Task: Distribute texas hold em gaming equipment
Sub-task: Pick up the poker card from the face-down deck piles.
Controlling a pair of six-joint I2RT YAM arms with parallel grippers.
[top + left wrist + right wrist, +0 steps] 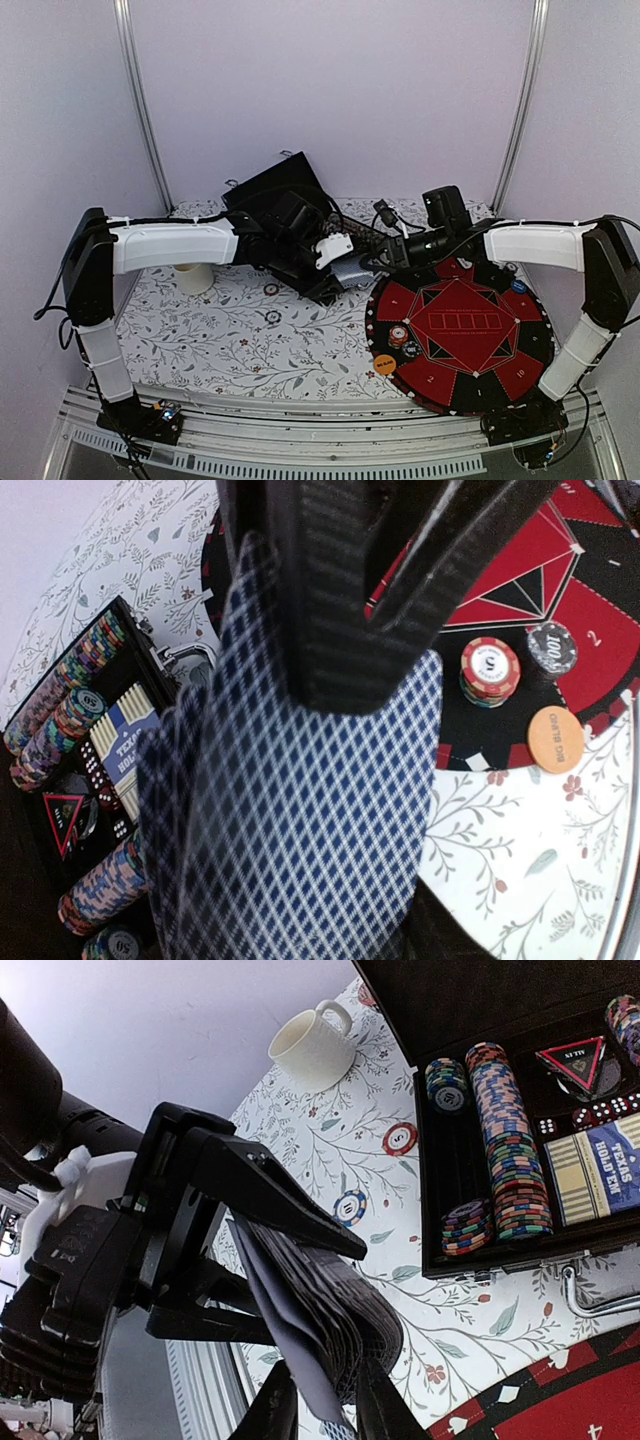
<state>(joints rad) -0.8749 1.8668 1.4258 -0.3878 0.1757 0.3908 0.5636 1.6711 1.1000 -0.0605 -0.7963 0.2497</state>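
My left gripper (343, 264) is shut on a fanned deck of playing cards (335, 1320) with blue-diamond backs (320, 810), held in the air between the black case and the round mat. My right gripper (330, 1415) comes in from the right, its fingers (325, 600) closing on either side of the deck's outer cards. On the red and black poker mat (470, 325) sit a stack of poker chips (490, 670), a single black chip (551, 648) and an orange button disc (555, 740). A blue disc (518, 286) lies at the mat's far edge.
The open black case (440, 1160) holds rows of chips (510, 1150), dice and a boxed deck (600, 1175). A cream cup (195, 278) stands at the left of the floral cloth. Two loose chips (400, 1138) (350, 1206) lie on the cloth.
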